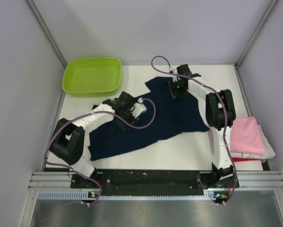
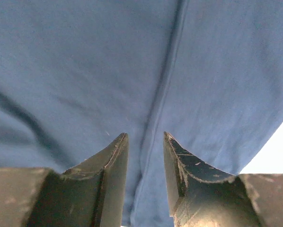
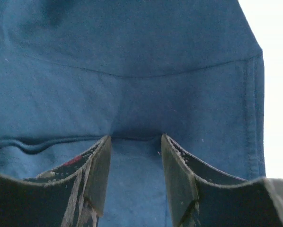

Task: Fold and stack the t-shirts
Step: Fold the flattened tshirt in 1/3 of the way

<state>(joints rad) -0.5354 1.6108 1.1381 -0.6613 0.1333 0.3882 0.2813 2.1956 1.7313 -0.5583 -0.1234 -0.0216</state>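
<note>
While both arms are reaching out over the white table (image 1: 179,146), one lime green plastic tub (image 1: 92,75) is sitting in the far left corner, apart from the cloth. Just to its right, the left gripper (image 1: 137,109) is hanging low over the one dark navy t-shirt (image 1: 146,130), which is lying unfolded and rumpled across the middle of the table, its lower edge trailing toward the left arm's base. In the left wrist view the two dark fingers (image 2: 113,161) are standing a narrow way apart with nothing pinched between them, and one seam (image 2: 163,90) of the navy cloth is running up from the gap. Farther right, the right gripper (image 1: 176,91) is pointing down at the far upper part of the same shirt. Its two fingers (image 3: 181,163) are likewise standing parted and gripping nothing, their tips just short of a soft ridge in the cloth, while a stitched hem (image 3: 254,109) is running down the shirt's right edge next to bare table. At the right edge of the table, three folded t-shirts are resting in one stack beside the right arm: one pink (image 1: 245,135) on top, one white (image 1: 269,151) showing beneath it, and one red (image 1: 248,160) peeking out along the near edge at the bottom.
</note>
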